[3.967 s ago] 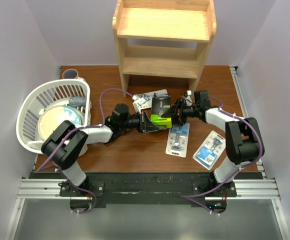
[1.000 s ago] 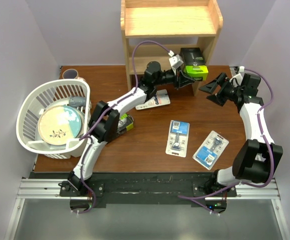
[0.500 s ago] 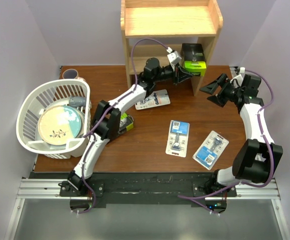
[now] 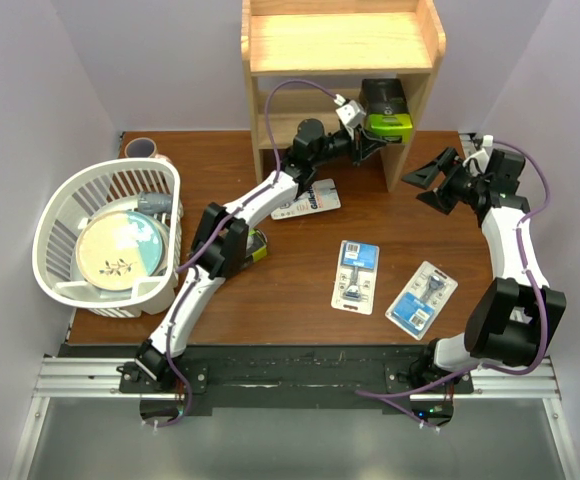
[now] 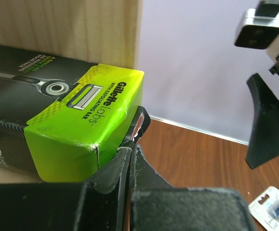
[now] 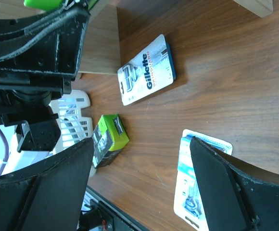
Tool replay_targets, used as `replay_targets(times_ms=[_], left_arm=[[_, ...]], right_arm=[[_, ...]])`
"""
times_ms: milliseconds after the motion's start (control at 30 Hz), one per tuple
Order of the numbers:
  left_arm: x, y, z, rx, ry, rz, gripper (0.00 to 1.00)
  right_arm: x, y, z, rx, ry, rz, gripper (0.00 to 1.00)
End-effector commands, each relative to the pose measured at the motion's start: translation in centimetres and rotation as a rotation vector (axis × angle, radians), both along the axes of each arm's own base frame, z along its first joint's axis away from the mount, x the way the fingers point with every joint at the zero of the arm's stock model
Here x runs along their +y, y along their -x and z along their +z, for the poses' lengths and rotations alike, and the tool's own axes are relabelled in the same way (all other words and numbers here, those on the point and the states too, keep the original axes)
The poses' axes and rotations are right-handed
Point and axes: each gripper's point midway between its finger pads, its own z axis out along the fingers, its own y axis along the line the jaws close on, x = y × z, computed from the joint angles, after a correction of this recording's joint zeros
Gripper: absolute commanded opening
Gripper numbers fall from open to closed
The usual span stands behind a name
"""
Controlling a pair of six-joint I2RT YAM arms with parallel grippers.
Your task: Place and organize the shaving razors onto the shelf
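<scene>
Up at the shelf: the left gripper (image 4: 367,141) is reaching into the right end of the lower tier of the shelf (image 4: 340,45). It has one black box (image 4: 385,108) right up against the right side panel.
Left jaws: pinched tight on a thin flap at the lime-green end of that black box, so it's got hold of it. Can't tell if the box is resting on the board yet.
Right gripper (image 4: 433,180): hanging just to the right of the shelf, jaws spread wide, nothing in them.
Second black box (image 4: 253,245): lying on the table, tucked beside the left arm's elbow and near the basket.
Blister cards: all three are flat on the table. The card by the shelf (image 4: 307,198) is just in front of it, the middle card (image 4: 356,276) is mid-table, and the right-hand card (image 4: 422,296) is closer to the right arm's base.
Top tier: no pack on it in the overhead view.
Not part of the job: white basket (image 4: 105,178) on the left with a plate (image 4: 120,250) in it, and a cup (image 4: 140,148) behind it.
Progress: early days by the look of it. The first pack is only just going in and hasn't been let go. Four more are left to fetch, then the lining-up.
</scene>
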Motion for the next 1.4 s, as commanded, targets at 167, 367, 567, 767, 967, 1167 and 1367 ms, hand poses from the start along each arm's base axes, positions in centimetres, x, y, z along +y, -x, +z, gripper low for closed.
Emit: replay_targets(times_ms=[167,367,567,767,967,1167,1367], left_arm=[[1.5,-2.1,5.2,-0.114,0.114,0.132,0.00],[1.5,0.5,6.0,-0.124,0.108,0.029,0.18],[2.8,4.0,7.9,-0.126,0.088,-0.046,0.45],[6.0,8.4,9.0,-0.036,0.019,-0.116,0.47],[13.2,15.8,5.0,-0.013,-0.203,-0.032,0.51],[22.9,19.8,-4.8,0.197,-0.577,0.209,0.53],[31.8,19.7,-11.3,0.412,-0.741,0.529,0.60]], right_arm=[[-0.8,-0.6,1.3,-0.036,0.045,-0.009,0.85],[-1.0,-0.8,2.3,-0.063,0.072,0.002,0.86],[-1.0,-0.7,2.5,-0.082,0.082,0.010,0.86],[-0.8,-0.6,2.7,-0.117,0.101,0.033,0.86],[1.2,-0.1,1.9,-0.150,0.169,0.137,0.85],[6.3,1.2,0.8,-0.158,0.219,0.303,0.85],[10.3,2.4,0.0,-0.163,0.211,0.403,0.84]])
